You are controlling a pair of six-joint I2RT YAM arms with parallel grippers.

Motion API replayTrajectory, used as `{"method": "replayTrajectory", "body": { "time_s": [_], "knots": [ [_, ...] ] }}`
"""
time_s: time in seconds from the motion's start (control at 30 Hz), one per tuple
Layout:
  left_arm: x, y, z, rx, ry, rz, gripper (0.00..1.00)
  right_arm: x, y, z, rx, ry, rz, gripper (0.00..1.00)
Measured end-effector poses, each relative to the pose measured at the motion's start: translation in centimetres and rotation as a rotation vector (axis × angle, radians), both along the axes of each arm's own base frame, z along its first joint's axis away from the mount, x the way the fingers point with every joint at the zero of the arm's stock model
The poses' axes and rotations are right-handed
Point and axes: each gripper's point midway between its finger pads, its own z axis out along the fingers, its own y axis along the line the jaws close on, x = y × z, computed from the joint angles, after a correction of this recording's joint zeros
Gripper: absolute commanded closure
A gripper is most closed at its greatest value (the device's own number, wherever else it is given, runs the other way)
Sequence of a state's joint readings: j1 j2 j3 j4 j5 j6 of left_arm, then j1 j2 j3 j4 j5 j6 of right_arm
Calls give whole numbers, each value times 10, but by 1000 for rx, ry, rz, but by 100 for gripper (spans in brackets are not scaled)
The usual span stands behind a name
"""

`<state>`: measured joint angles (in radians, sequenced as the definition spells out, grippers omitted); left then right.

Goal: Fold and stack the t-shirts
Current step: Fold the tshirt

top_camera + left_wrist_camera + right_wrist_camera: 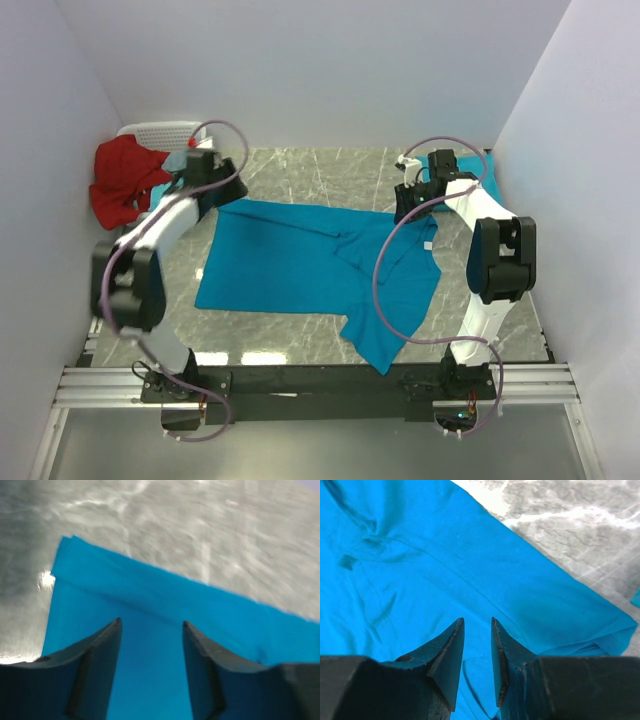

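Observation:
A teal-blue t-shirt (290, 265) lies spread across the middle of the table, with one sleeve trailing toward the front edge. My left gripper (232, 192) hovers at the shirt's far left corner. In the left wrist view the gripper (151, 623) is open and empty over the shirt's hem (150, 595). My right gripper (403, 210) is at the shirt's far right edge. In the right wrist view this gripper (477, 620) has its jaws a little apart over the cloth (420, 570), with nothing between them. A second teal shirt (468, 163) lies at the back right behind the right arm.
A red cloth (125, 180) hangs from a white basket (160, 130) at the back left corner. White walls close in on the left, back and right. Grey marble tabletop (300, 165) shows behind the shirt.

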<state>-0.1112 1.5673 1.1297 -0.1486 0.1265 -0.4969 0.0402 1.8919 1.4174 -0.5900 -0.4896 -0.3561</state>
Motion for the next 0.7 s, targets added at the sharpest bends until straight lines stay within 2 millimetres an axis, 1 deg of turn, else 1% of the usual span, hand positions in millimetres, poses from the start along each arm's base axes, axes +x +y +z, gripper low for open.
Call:
{"method": "replayTrajectory", "body": {
  "time_s": [0.03,0.1,0.13,0.17,0.2,0.27,0.37,0.4,0.43,0.47,0.53,0.6,0.7],
  "knots": [
    [18,-2,-9,33,40,40,41,0,1,0,5,0,2,65],
    [44,-5,-29,96,109,112,41,-1,2,1,14,0,6,64],
    [54,-6,-37,126,135,140,43,-2,3,3,18,-1,9,64],
    [65,-4,-50,165,169,193,46,-2,4,4,23,-4,11,64],
    [72,-2,-60,200,204,235,50,-2,5,6,27,-7,12,64],
    [84,4,-78,269,250,308,52,-2,6,10,33,-16,16,64],
    [90,22,-107,384,330,399,52,-3,7,16,43,-28,21,64],
    [89,28,-113,413,347,416,50,-3,8,17,46,-30,22,64],
    [86,35,-119,446,371,435,44,-3,8,18,49,-32,24,65],
    [83,42,-123,472,388,451,42,-3,8,18,50,-33,24,65],
    [80,54,-124,509,407,480,41,-3,8,19,50,-33,24,64],
    [81,64,-119,526,409,505,41,-3,7,19,52,-32,23,64],
    [86,73,-112,525,397,530,43,-3,7,19,55,-32,22,64]
  ]
}}
